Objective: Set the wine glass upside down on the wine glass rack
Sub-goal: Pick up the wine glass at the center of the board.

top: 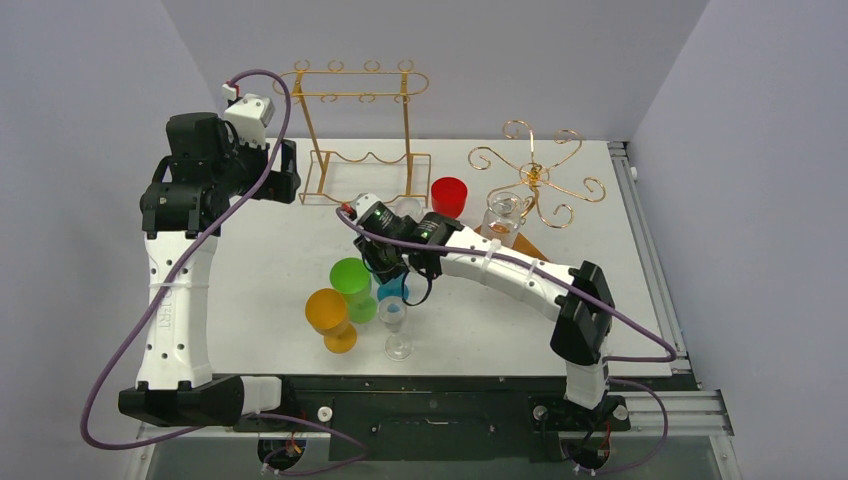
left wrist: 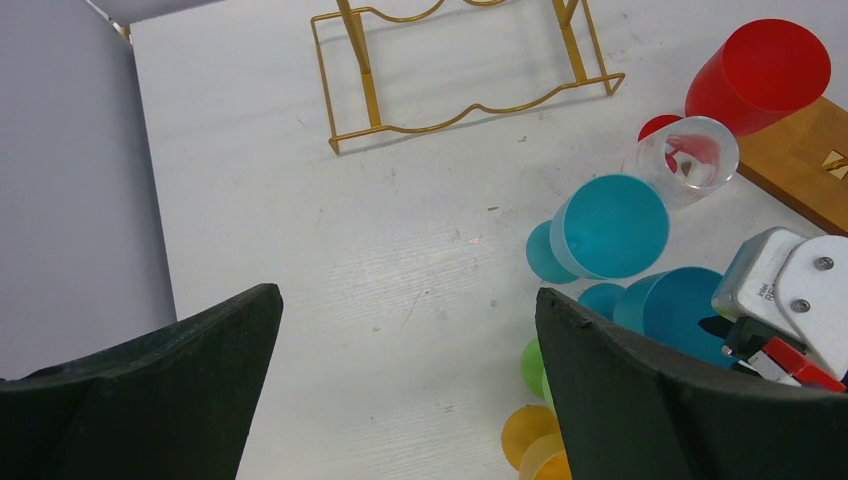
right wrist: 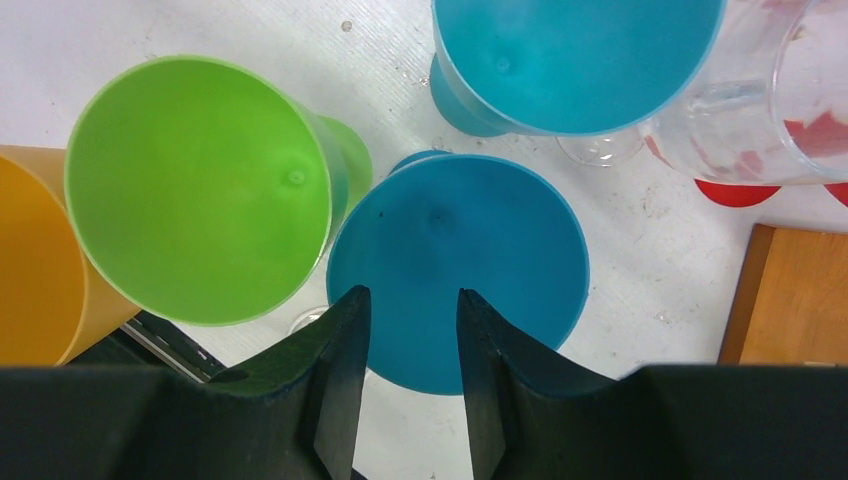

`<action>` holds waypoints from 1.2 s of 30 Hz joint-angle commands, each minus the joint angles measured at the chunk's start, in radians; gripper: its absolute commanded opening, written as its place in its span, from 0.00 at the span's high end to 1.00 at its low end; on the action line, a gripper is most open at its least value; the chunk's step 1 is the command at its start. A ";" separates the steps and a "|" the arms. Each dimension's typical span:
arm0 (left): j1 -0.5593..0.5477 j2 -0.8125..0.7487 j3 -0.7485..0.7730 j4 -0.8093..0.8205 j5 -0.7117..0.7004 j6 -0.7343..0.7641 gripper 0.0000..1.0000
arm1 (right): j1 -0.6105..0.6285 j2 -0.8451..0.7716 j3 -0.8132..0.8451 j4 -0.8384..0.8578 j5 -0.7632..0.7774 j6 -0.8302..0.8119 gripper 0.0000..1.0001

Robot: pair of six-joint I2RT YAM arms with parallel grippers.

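Note:
A blue wine glass [right wrist: 457,240] stands upright right under my right gripper [right wrist: 412,295]. The jaws are a little apart over its open bowl and nothing is clamped between them. In the top view this gripper [top: 396,272] hangs over the cluster of glasses mid-table, hiding most of the blue glass [top: 392,291]. The gold wine glass rack [top: 355,140] stands empty at the back. My left gripper [left wrist: 405,310] [top: 287,172] is wide open above bare table, raised at the left beside the rack.
Around the blue glass stand a green glass [top: 351,284], an orange glass [top: 330,318], a clear wine glass [top: 396,326] and a second blue glass [right wrist: 575,60]. Behind are a red cup [top: 450,195], a clear glass [top: 503,215], a wooden board [top: 527,246] and a gold spiral stand [top: 535,175].

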 commanded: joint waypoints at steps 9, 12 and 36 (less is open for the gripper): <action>0.001 -0.026 0.022 0.034 0.017 0.011 0.04 | 0.013 -0.100 0.031 -0.006 -0.020 -0.016 0.55; 0.001 -0.026 0.019 0.036 0.016 0.010 0.04 | 0.014 -0.099 0.015 -0.007 -0.032 -0.024 0.54; 0.001 -0.051 -0.001 0.034 0.023 0.030 0.04 | 0.006 0.024 0.049 -0.038 -0.064 -0.090 0.70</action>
